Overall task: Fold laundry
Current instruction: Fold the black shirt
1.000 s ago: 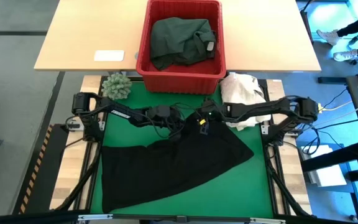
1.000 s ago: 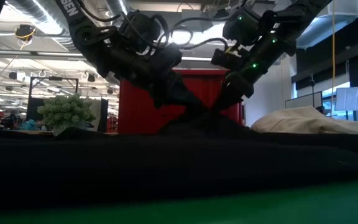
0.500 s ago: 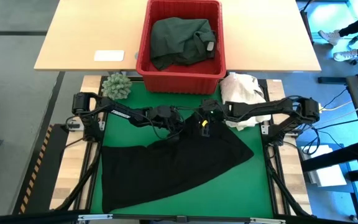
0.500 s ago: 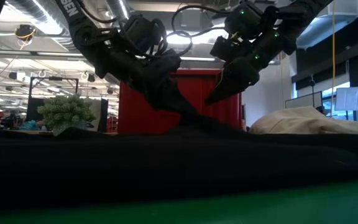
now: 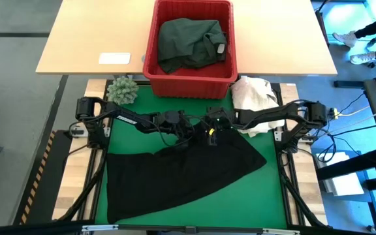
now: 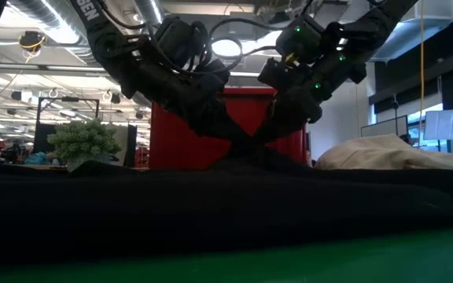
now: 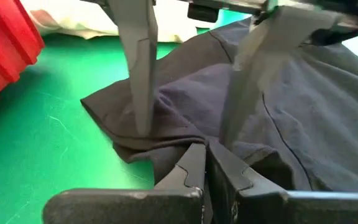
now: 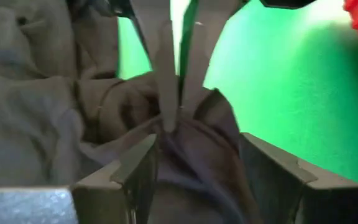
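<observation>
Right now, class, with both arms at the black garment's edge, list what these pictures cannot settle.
- Black garment: type unclear; the low view sees only a dark ridge.
- Right gripper: open fingers straddle the fold pinched by the left gripper; contact with the cloth is blurred in the right wrist view.
- Dark green garment: bunched in the red basket; whether anything lies beneath is hidden.

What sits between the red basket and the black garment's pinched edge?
High view: green mat with both arms lying across it between the red basket and the black garment.
</observation>
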### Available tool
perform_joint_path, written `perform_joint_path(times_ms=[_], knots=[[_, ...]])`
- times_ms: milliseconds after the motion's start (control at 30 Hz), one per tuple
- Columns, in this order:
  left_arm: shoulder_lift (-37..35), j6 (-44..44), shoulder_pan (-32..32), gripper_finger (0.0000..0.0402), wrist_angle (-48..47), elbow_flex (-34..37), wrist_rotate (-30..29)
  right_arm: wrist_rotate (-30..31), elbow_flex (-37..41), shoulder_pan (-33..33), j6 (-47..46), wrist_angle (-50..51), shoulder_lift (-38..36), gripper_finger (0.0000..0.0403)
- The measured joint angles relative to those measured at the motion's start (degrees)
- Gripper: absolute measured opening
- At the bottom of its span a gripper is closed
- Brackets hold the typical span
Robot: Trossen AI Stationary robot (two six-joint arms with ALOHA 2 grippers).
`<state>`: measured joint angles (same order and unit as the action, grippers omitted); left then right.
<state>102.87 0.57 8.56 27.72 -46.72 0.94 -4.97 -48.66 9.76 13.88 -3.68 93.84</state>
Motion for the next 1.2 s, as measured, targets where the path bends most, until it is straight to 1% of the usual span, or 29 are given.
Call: perform_joint_path(times_ms=[67, 133, 200, 367, 400, 500, 567, 633, 800, 900, 1000, 1200], knots=[[0.00, -0.58, -0.09, 0.0000, 0.01, 0.00, 0.06, 1.09, 0.00, 0.00, 0.69, 0.10, 0.00, 0.0209], [0.00, -1.15, -0.11, 0.0000, 0.01, 0.00, 0.08, 1.14, 0.00, 0.00, 1.59, 0.60, 0.00, 0.0185], [0.00, -1.15, -0.11, 0.0000, 0.01, 0.00, 0.08, 1.03, 0.00, 0.00, 1.65, 0.67, 0.00, 0.0146], [-0.02, -1.15, -0.11, 0.0000, 0.01, 0.00, 0.08, -1.28, 0.00, 0.00, 2.76, 0.70, 0.00, 0.0023], [-0.02, -1.15, -0.11, 0.0000, 0.00, 0.00, 0.08, -1.60, 0.00, 0.00, 2.94, 0.70, 0.00, 0.0013], [-0.02, -0.74, -0.11, 0.0000, -0.04, 0.00, -0.18, -1.62, 0.00, 0.00, 2.94, 0.73, 0.00, 0.0017], [-0.04, 0.67, -0.09, 0.0005, -0.61, -0.02, -0.80, -1.00, 0.00, 0.00, 2.94, 0.89, 0.00, 0.0013], [-0.07, 2.39, 0.24, 0.0016, -2.19, -0.07, -1.49, -0.63, 0.00, 0.00, 2.94, 1.65, -0.18, 0.0006], [-0.09, 5.94, 1.53, 0.0053, -9.71, -0.04, -2.48, 1.96, -0.02, 0.02, 2.95, 3.59, -1.68, 0.0008], [-0.09, 6.86, 1.73, 0.0069, -13.16, -0.04, -6.36, 2.12, -0.02, 0.01, 2.94, 4.49, -2.40, 0.0004], [-0.09, 6.83, 1.70, 0.0077, -13.16, -0.02, -8.63, 2.10, -0.02, 0.00, 2.94, 3.74, -2.62, 0.0006], [-0.09, 6.83, 1.70, 0.0079, -11.03, -0.02, -8.97, 2.07, -0.02, 0.00, 1.98, 3.99, -2.62, 0.0003]])
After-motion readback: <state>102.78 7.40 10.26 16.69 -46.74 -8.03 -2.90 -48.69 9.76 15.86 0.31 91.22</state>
